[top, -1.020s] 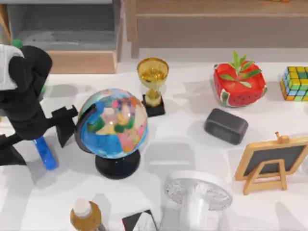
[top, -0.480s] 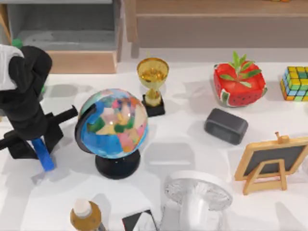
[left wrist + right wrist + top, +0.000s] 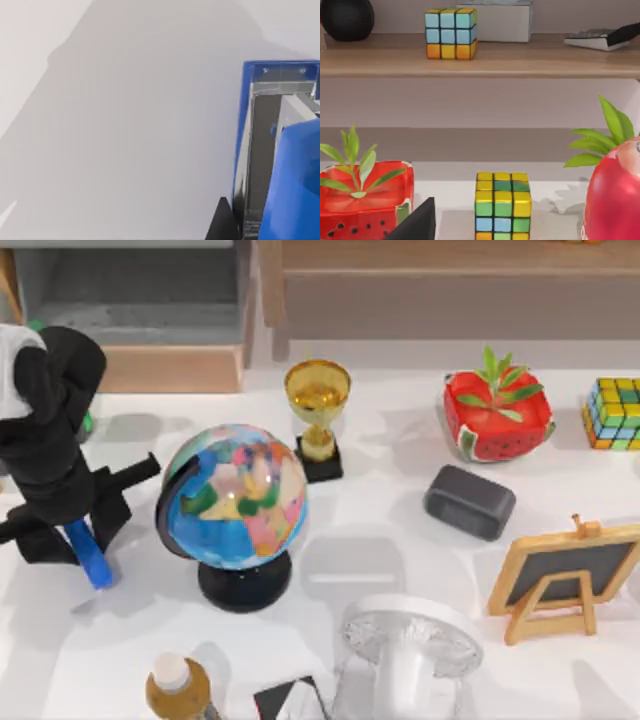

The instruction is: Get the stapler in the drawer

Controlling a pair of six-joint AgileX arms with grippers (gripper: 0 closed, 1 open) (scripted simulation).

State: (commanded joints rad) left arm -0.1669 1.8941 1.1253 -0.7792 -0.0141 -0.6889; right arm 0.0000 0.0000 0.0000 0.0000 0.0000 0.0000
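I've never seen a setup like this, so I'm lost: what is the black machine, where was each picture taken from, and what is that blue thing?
It is a rendered scene of a two-armed AgileX robot at a table. One picture looks down from above; the other two come from cameras on each arm's wrist. In the overhead picture the black shape at the left is the left arm, and its left gripper has its jaws shut on the stapler, a slim blue bar, seen close up in the left wrist view. The open drawer waits behind it. Nearby stand a globe, a gold trophy and a dark grey block. The right wrist view faces a shelf.
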